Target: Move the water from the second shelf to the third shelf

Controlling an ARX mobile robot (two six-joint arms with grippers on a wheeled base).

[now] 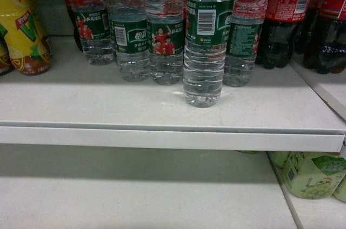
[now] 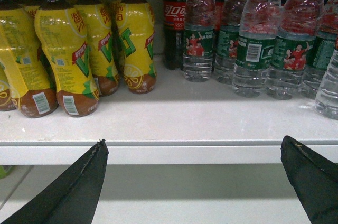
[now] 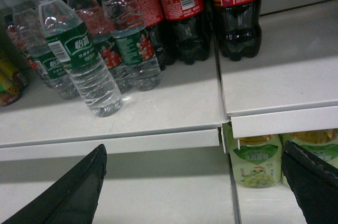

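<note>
A: Where is the water bottle (image 1: 203, 51)?

B: In the head view it stands upright at the middle of the frame, on the upper white shelf (image 1: 162, 111), out in front of a row of like bottles (image 1: 130, 29) and nearer the shelf's front edge than they are. In the right wrist view the same bottle (image 3: 79, 57) shows at the upper left, leaning only because the camera is tilted.

A: And the claws?

B: The left claw (image 2: 195, 182) shows as two dark fingers (image 2: 68, 192) at the lower corners of its wrist view, spread wide apart. They hold nothing and touch nothing, and sit in front of and below the shelf edge. The right claw (image 3: 198, 189) is the same: fingers (image 3: 66, 195) at the lower left and lower right, wide apart, gripping nothing.

A: What else is around?

B: Yellow drink bottles (image 2: 68, 49) at the left of the left wrist view, dark cola bottles (image 3: 235, 12) with red labels at the upper right of the right wrist view, and pale green bottles (image 1: 311, 174) on the lower shelf (image 1: 135, 196) at the lower right of the head view.
</note>
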